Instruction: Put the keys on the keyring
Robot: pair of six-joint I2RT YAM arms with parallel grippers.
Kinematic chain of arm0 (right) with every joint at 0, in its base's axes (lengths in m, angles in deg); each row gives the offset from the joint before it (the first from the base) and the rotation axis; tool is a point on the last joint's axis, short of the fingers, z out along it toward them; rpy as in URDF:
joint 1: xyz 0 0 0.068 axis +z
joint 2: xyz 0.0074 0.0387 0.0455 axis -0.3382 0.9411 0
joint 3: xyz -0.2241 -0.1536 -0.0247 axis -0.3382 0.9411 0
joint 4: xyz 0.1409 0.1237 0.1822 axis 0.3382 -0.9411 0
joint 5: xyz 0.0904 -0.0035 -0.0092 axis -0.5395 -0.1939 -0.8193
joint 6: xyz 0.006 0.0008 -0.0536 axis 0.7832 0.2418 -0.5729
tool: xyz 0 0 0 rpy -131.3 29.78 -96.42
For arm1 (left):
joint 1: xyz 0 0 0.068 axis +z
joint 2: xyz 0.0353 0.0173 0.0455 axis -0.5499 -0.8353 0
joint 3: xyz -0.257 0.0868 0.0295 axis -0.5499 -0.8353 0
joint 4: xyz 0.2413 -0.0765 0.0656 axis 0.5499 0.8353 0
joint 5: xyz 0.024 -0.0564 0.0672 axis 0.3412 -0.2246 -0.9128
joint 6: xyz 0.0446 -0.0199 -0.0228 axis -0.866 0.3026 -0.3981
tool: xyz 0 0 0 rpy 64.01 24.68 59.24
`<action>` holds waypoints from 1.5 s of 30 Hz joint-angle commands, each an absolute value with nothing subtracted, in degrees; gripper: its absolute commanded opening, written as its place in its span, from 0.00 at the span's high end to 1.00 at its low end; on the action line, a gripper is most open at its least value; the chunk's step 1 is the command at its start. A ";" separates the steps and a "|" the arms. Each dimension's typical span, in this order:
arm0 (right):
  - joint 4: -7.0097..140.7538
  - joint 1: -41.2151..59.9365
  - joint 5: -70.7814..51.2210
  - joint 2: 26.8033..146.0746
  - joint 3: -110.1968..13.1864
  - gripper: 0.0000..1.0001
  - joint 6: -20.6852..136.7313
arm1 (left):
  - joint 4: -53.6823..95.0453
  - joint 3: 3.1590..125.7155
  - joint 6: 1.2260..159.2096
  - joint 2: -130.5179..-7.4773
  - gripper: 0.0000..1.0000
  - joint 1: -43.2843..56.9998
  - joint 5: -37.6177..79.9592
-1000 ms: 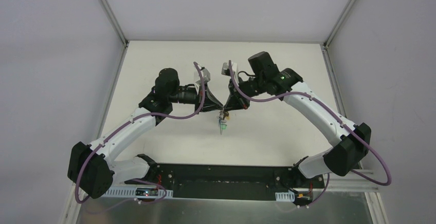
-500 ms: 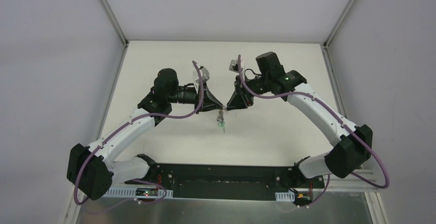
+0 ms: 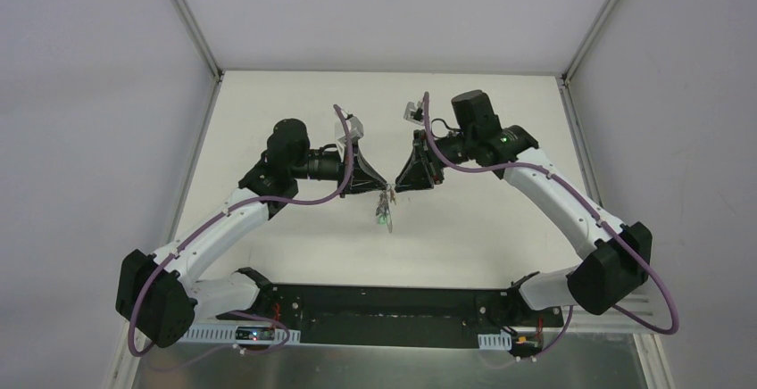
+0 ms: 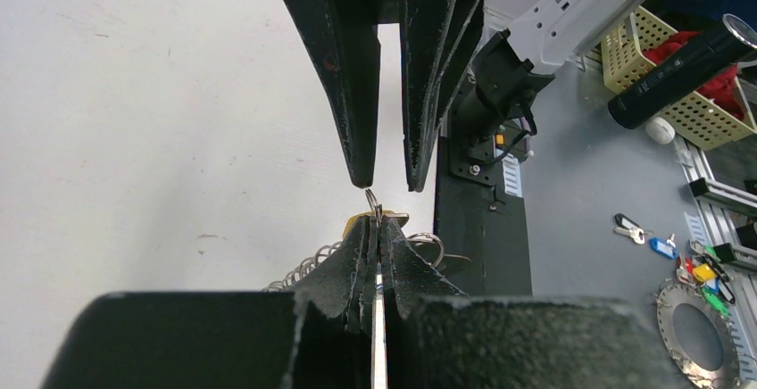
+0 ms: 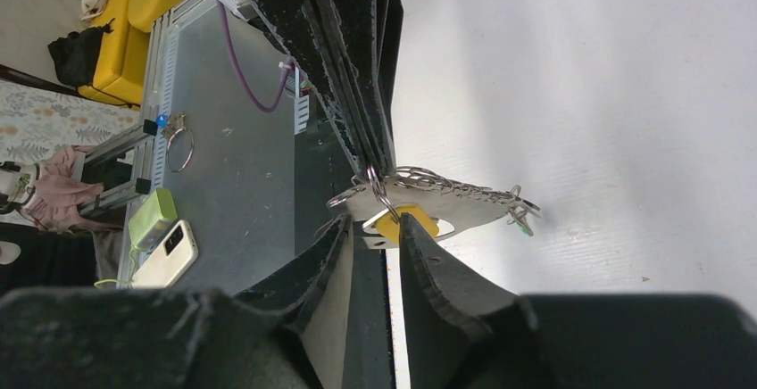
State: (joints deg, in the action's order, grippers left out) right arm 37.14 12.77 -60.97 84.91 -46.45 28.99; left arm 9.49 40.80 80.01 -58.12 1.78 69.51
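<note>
In the top view my left gripper (image 3: 384, 190) and right gripper (image 3: 399, 187) meet tip to tip above the table's middle, and a small bunch of keys (image 3: 384, 214) dangles below them. In the left wrist view my left gripper (image 4: 378, 228) is shut on the thin wire loop of the keyring (image 4: 373, 202). The pale grey keyring (image 5: 464, 203) hangs sideways from those fingers, with a green key (image 5: 519, 219) at its far end. My right gripper (image 5: 375, 224) is open. The yellow-headed key (image 5: 409, 223) sits on the wire loop just beyond its tips.
The black base bar (image 3: 384, 313) runs along the table's near edge (image 3: 295, 268). Off the table are a yellow basket (image 4: 638, 45) with a black cylinder (image 4: 683, 59), spare coloured keys (image 4: 661, 246), a phone (image 5: 167, 255) and a green box (image 5: 152, 216).
My right gripper has gone from shut to open and its arm has drawn back a little to the right. The left gripper still pinches the keyring, and the bunch hangs in the same place.
</note>
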 commanded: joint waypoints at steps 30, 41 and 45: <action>38.74 12.93 -66.18 86.01 -47.40 1.00 28.58 | 5.23 42.07 80.70 -55.93 1.00 1.28 71.68; 39.00 13.05 -65.79 86.22 -45.22 1.00 28.08 | 5.26 42.63 80.20 -55.36 1.00 1.35 74.34; 39.00 13.43 -65.98 86.76 -45.05 1.00 28.10 | 5.83 42.79 79.53 -54.91 1.00 1.32 75.02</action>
